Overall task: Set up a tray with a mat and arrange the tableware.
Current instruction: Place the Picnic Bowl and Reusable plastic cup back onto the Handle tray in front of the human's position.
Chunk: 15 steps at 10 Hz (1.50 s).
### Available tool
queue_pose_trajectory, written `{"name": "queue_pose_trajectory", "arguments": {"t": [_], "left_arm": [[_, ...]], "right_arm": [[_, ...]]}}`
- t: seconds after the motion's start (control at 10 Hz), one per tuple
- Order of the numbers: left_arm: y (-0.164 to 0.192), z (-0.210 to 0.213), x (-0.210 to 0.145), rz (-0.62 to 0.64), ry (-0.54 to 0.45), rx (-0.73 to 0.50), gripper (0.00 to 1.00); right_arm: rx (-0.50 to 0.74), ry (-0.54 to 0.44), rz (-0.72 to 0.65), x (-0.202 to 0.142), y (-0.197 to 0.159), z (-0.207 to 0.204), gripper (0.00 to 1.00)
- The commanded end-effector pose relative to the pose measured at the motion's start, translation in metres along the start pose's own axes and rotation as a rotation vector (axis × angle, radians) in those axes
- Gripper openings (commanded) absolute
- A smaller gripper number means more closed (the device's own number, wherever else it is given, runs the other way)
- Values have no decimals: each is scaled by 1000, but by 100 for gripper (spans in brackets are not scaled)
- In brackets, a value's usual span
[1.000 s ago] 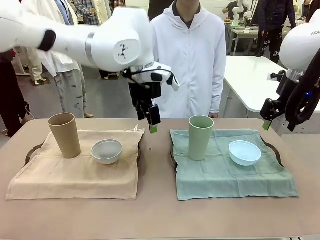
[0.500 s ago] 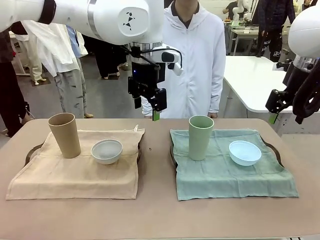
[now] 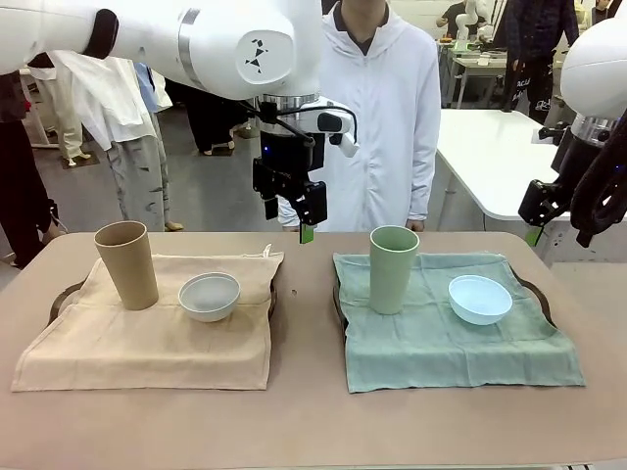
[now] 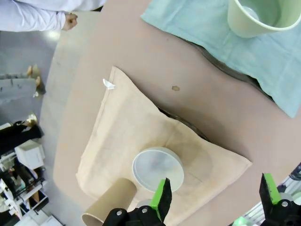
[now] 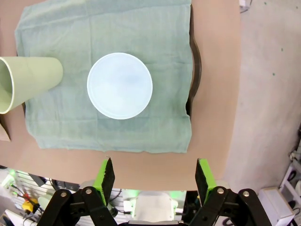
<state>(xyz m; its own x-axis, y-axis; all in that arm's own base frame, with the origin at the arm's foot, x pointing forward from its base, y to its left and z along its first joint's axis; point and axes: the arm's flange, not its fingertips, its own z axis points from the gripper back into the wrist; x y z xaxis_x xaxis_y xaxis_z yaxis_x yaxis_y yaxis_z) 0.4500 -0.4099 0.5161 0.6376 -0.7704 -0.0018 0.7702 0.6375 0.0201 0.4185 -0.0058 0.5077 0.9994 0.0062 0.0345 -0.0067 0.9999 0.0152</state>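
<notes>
Standing upright, mouths up: tan cup [image 3: 126, 264], green cup [image 3: 393, 268].

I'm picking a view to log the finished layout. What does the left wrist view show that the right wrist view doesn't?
Left wrist alone: the tan cup, white bowl, most of the beige mat and a person's hand. Right wrist alone: the blue bowl. Both: the green cup on the green mat, and open green-padded fingers.
</notes>
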Motion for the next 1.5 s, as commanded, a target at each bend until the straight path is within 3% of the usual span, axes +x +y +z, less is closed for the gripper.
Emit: {"name": "queue_pose_trajectory", "arguments": {"t": [0.0,0.7,1.1,1.4], "left_arm": [[2,-2,-5,-22,-19,15,100],[0,0,0,0,0,0,100],[93,49,-93,241,5,-179,100],[159,80,-162,369,-101,-285,100]], "right_arm": [[3,-12,-1,1,1,-4,89],[5,-12,-16,-9,-3,6,89],[105,81,-85,-20,-64,-4,89],[226,116,-114,-22,-106,0,89]]}}
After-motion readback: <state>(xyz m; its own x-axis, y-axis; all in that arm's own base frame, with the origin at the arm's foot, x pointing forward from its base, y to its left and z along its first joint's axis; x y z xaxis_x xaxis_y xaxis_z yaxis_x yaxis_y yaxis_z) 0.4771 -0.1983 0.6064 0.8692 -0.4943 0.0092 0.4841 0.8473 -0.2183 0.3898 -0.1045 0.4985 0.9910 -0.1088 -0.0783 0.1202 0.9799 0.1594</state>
